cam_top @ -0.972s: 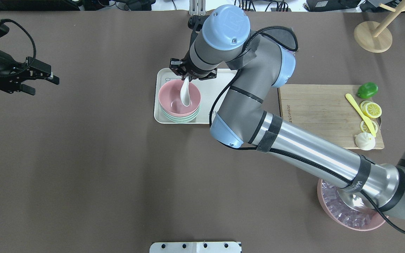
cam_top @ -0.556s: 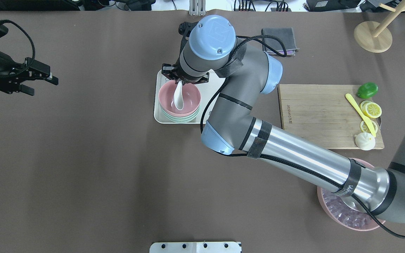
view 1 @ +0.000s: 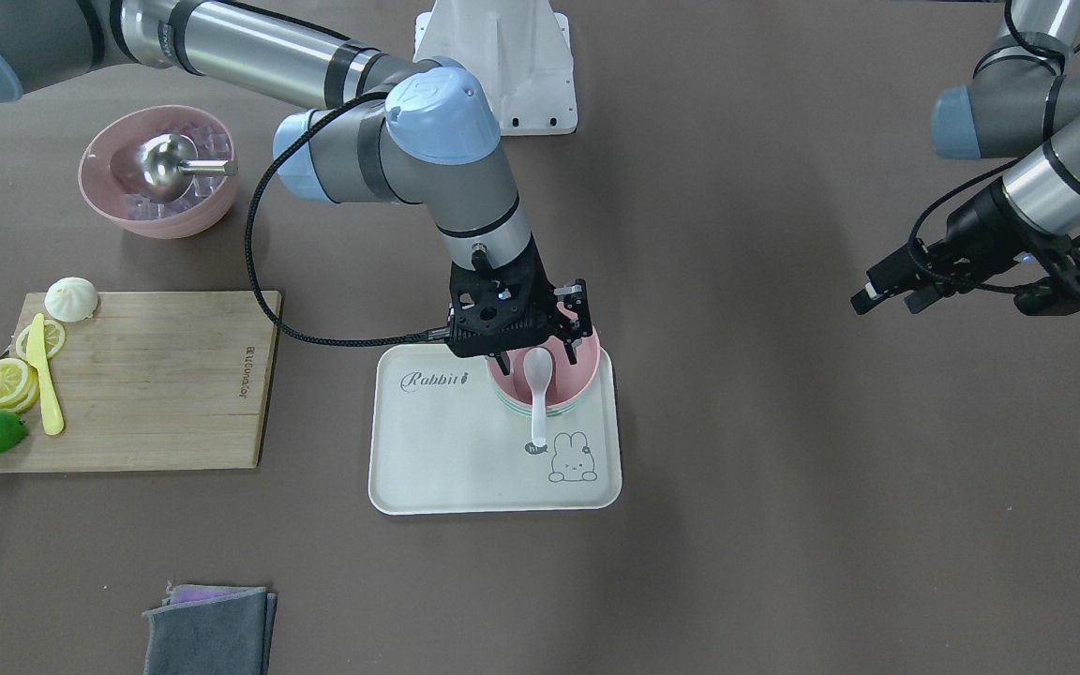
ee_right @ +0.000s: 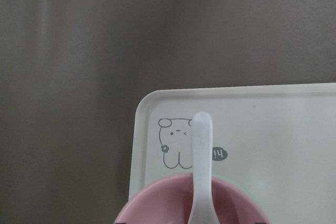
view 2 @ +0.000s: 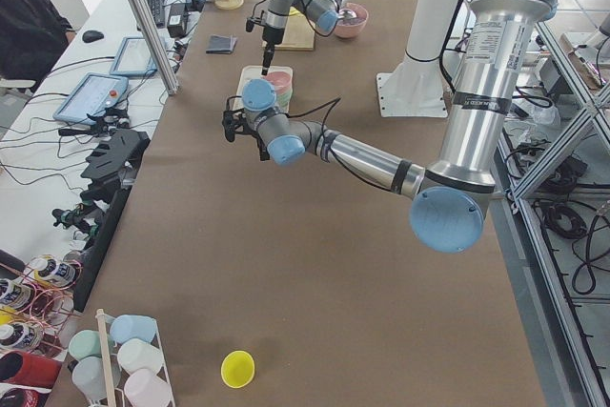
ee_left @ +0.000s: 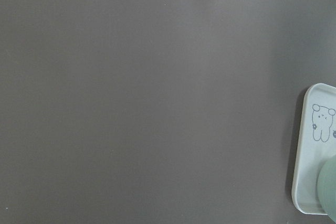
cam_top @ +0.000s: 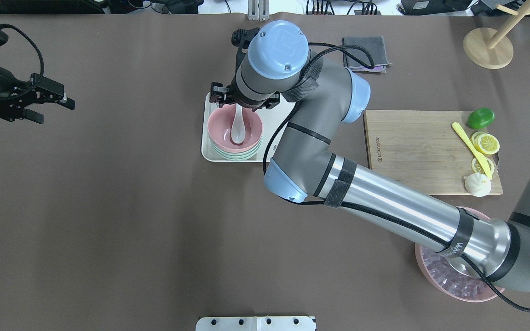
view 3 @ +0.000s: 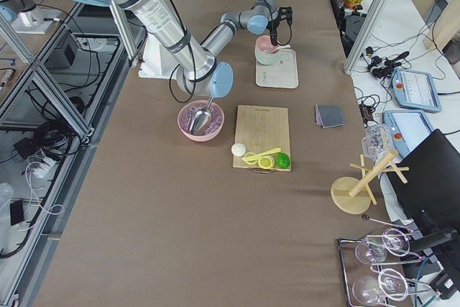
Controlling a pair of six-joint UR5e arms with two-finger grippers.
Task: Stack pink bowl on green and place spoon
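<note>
Spoon: being propped against rim of pink bowl for support; this being carried by green bowl. Right gripper being held spread above; left gripper likewise, parked aside.

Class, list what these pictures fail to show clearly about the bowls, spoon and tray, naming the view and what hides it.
Green bowl: overhead view, only its rim shows under the pink bowl.
Spoon, handle end: overhead view, covered by the right arm.
Tray: left wrist view, cut off at the right edge.
Ice bowl: overhead view, partly under the right arm.
Spoon: exterior left view, too small to see.
</note>
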